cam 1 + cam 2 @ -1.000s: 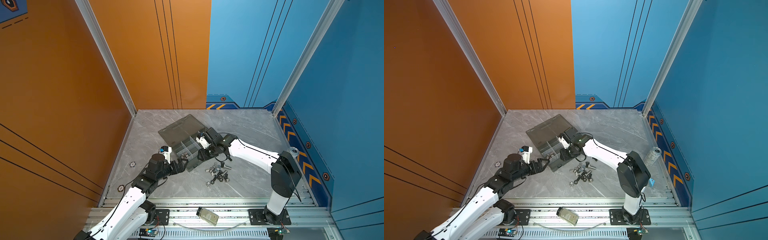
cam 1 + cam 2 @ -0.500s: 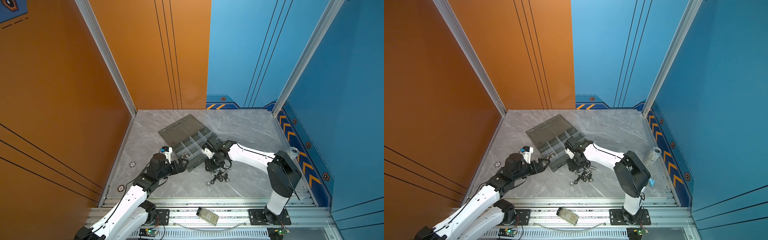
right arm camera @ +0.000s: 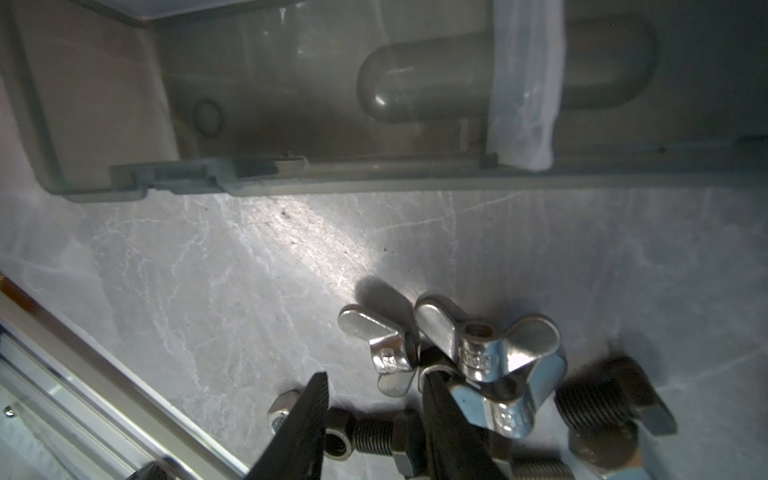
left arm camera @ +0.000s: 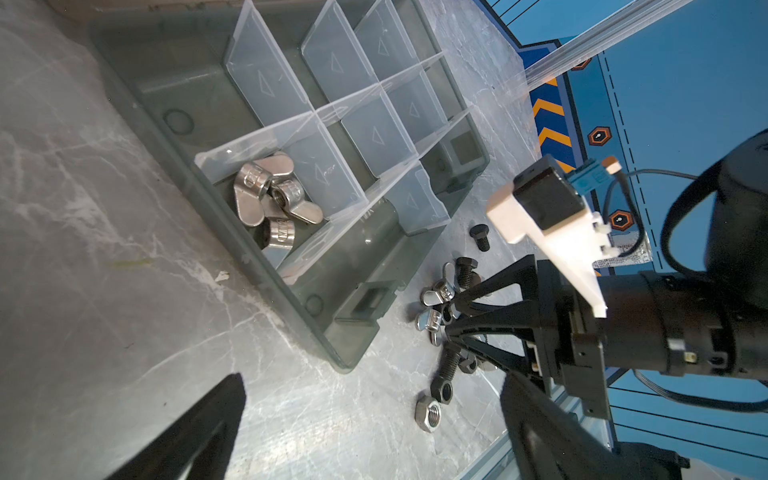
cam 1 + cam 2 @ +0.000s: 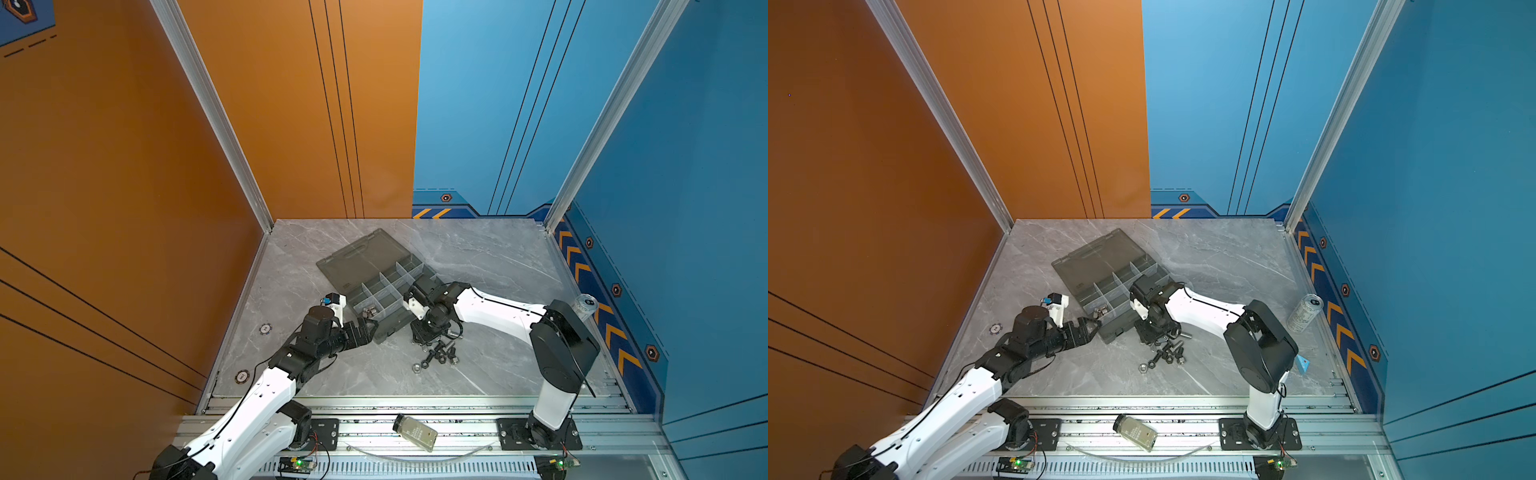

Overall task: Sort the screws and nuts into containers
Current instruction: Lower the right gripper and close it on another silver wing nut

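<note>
Several silver wing nuts (image 4: 270,199) already lie in a corner cell of the smoky-grey plastic organiser box (image 4: 199,87). Loose black screws and silver nuts (image 5: 438,353) wait on the grey marble worktop (image 5: 498,257) at its five o'clock. Your right end effector (image 3: 374,386), jaws part-way apart, is over the loose silver wing nuts, so a pickup looks to be in hand. Next, close squarely and lift clear. Your left end effector (image 5: 370,330) hovers at seven o'clock, spread wide and empty.

Organiser box (image 5: 390,329) lies mid-table (image 5: 490,257), lid (image 5: 361,257) behind it. Nuts (image 4: 270,199) sit in a cell (image 4: 332,174) at its left end. Loose screws (image 5: 440,353) lie before it, rightward.
</note>
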Controlling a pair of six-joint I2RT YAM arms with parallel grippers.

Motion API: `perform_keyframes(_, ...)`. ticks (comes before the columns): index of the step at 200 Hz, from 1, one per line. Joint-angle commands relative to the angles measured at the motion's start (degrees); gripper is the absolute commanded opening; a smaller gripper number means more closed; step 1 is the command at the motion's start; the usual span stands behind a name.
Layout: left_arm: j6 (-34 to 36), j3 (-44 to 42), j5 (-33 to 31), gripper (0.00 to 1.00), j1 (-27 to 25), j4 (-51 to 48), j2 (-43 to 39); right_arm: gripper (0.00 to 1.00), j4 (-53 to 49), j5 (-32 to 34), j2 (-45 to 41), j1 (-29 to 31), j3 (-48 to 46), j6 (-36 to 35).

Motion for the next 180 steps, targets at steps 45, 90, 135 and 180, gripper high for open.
perform_keyframes(45,0.09,0.61,-0.27,0.98,-0.35,1.06,0.64,0.40,0.59,1.17,3.36,-0.16,-0.29,-1.43)
perform_keyframes(90,0.14,1.06,-0.20,0.98,-0.44,1.26,1.16,0.40,0.50,0.21,4.33,-0.06,-0.31,-1.30)
perform_keyframes(135,0.27,1.23,0.00,0.97,-0.49,1.86,1.91,0.40,0.35,-0.12,4.06,0.40,-0.80,-1.24)
perform_keyframes(180,0.27,1.23,0.26,0.98,-0.78,2.26,2.39,0.38,0.42,0.13,4.67,1.08,-0.98,-0.89)
